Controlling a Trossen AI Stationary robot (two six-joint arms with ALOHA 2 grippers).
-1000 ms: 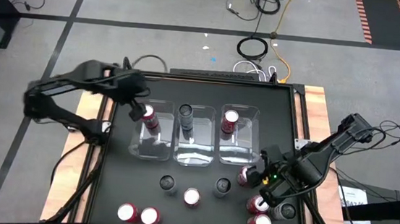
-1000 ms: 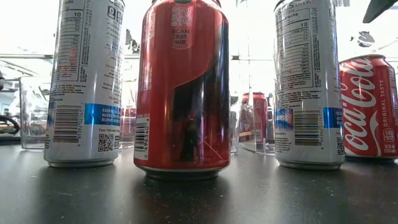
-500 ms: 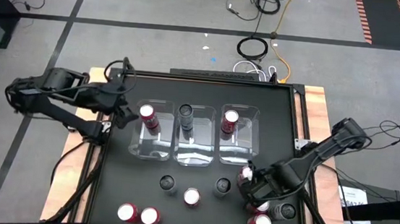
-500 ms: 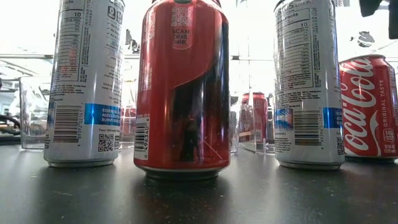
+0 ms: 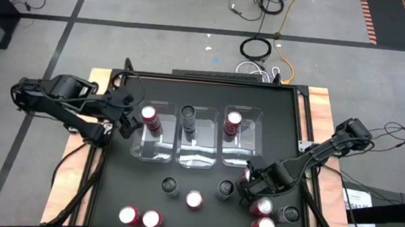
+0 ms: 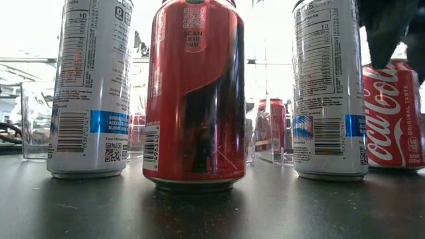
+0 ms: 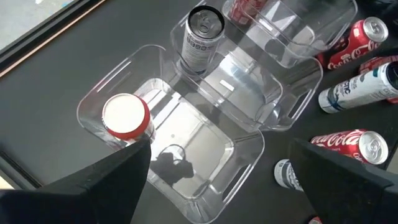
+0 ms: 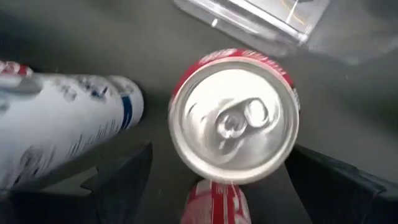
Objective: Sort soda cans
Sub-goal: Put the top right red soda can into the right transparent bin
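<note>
Black table (image 5: pixel 122 187) on grey floor (image 5: pixel 160 7); cables (image 5: pixel 256 48) behind; both pincers (image 5: pixel 246 182) spread apart.

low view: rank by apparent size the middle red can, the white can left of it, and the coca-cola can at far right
1. Middle red can, looks largest, though it may simply stand nearest the camera.
2. White can, slightly smaller.
3. Coca-Cola can, smallest; it seems farther back and is partly covered.

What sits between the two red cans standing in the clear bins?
A dark-topped silver can, upright in the middle bin, stands between the left red can and the right red can, seen from above.
</note>
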